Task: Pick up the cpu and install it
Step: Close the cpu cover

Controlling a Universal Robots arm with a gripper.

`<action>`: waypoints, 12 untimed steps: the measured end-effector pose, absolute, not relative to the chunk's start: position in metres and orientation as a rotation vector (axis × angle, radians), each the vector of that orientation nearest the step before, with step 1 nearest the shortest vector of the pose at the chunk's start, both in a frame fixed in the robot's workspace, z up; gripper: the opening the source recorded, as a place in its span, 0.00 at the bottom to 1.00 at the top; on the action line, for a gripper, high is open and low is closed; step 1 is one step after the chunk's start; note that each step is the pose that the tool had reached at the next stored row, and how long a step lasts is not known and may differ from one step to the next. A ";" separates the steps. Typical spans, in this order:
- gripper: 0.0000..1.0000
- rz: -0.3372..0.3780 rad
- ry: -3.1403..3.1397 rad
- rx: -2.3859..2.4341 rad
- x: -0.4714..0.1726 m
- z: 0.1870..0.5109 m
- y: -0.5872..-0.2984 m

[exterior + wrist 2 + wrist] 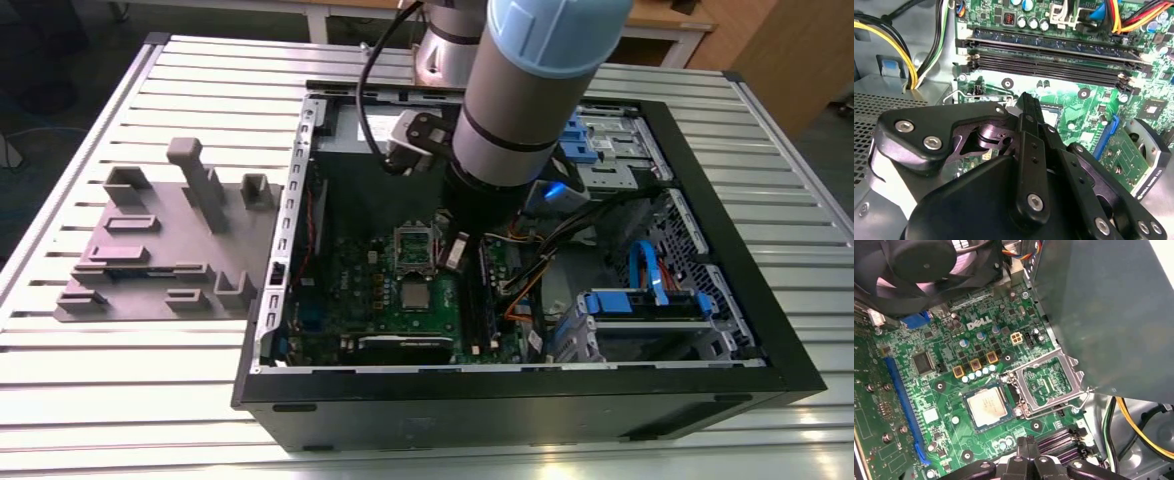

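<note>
The cpu (988, 407), a small square chip with a pale silvery top, lies flat in its socket on the green motherboard (944, 390). In the exterior view the cpu (416, 295) sits mid-board inside the open computer case (534, 390). Beside it the metal socket frame (1048, 382) is swung open. My gripper (1026, 447) hangs a short way above the board, off to the side of the cpu and over the memory slots. Its black fingers (1026, 107) are pressed together with nothing between them.
A black fan (919, 265) and a grey metal box (1104, 315) stand close around the socket. Memory slots (1049, 55) and yellow cables (899, 45) run nearby. Blue drive brackets (647, 300) fill the case's side. A grey fixture block (160, 250) lies outside.
</note>
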State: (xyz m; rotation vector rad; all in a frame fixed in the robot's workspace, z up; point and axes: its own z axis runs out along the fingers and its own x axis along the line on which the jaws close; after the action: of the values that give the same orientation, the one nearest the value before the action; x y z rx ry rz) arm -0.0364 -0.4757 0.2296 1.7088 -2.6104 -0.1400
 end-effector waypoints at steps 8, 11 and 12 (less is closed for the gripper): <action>0.10 -0.242 -2.637 1.733 -0.036 0.229 -0.476; 0.10 -0.281 -2.647 1.741 -0.036 0.229 -0.476; 0.10 -0.281 -2.647 1.741 -0.036 0.229 -0.476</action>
State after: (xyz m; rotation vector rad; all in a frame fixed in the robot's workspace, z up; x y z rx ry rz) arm -0.0361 -0.4760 0.2292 1.7405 -2.6465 -0.2808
